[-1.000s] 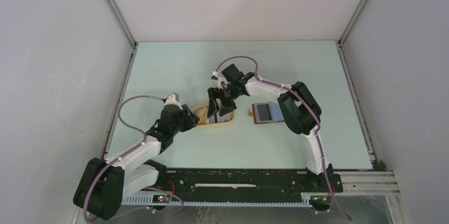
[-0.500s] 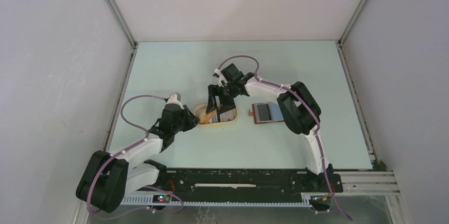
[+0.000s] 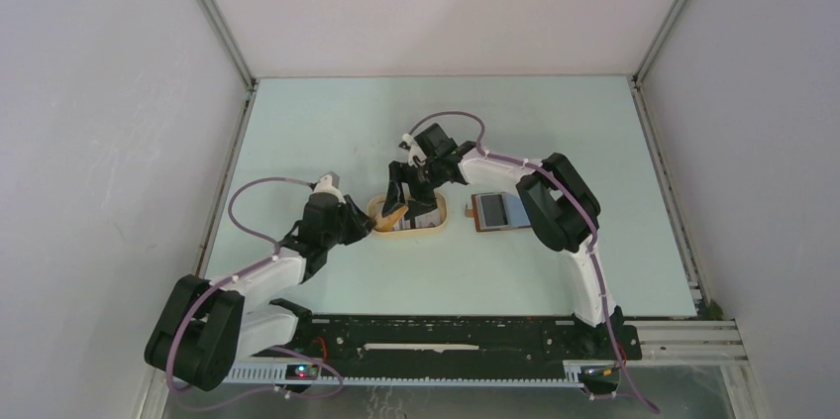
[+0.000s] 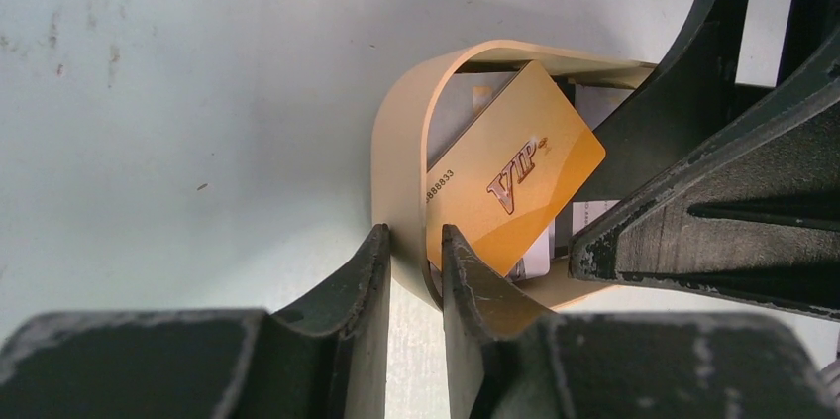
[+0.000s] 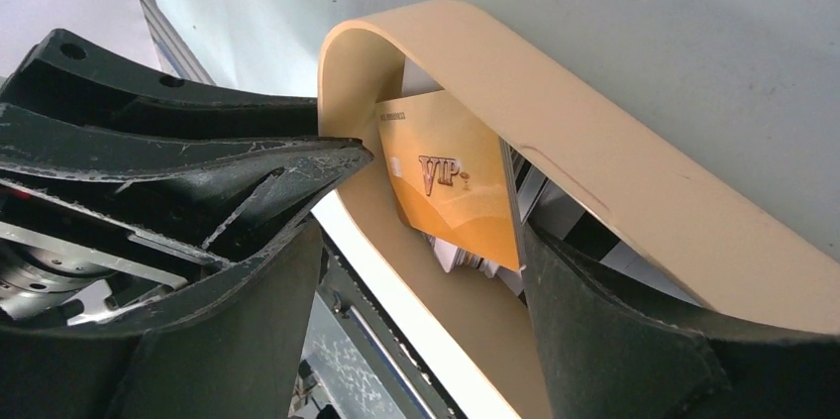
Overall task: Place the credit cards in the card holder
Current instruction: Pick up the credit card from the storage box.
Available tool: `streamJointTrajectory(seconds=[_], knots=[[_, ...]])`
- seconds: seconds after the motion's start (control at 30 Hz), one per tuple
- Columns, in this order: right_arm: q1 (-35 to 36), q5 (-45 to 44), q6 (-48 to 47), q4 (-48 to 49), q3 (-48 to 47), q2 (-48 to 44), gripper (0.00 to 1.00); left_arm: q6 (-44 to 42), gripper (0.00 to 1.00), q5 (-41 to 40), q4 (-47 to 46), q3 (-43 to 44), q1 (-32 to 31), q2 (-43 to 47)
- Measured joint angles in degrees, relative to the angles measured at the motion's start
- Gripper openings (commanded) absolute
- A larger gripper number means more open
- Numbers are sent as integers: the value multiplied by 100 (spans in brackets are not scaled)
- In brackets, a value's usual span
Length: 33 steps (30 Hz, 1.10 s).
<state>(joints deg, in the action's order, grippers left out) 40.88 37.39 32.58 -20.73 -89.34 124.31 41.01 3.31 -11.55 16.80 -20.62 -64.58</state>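
Pinching smooth oval tray (image 4: 396,161), left fingers (image 4: 347,300) — right fingers (image 5: 634,340) open astride glossy gold card (image 4: 515,181).

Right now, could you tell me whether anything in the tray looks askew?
Yes: the gold VIP card stands tilted inside the cream tray, one corner raised above the other cards, instead of lying flat.

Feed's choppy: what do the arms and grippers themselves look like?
Both the left arm and right arm have white links, bulky black joint housings and a mauve cable looped along them. The left gripper and right gripper are matt black, with two tapered fingers scuffed pale at the edges.
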Motion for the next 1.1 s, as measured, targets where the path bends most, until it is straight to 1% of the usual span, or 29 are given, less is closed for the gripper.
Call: streamJointTrajectory(seconds=[0.37, 0.67, 1.1], knots=[[-59, 671, 461, 527, 236, 0, 82, 59, 20, 105, -269, 0, 4, -188], [-179, 1141, 791, 992, 435, 0, 81, 61, 20, 142, -315, 0, 4, -214], [-267, 1504, 1071, 1596, 684, -4, 84, 85, 20, 205, -361, 0, 4, -245]])
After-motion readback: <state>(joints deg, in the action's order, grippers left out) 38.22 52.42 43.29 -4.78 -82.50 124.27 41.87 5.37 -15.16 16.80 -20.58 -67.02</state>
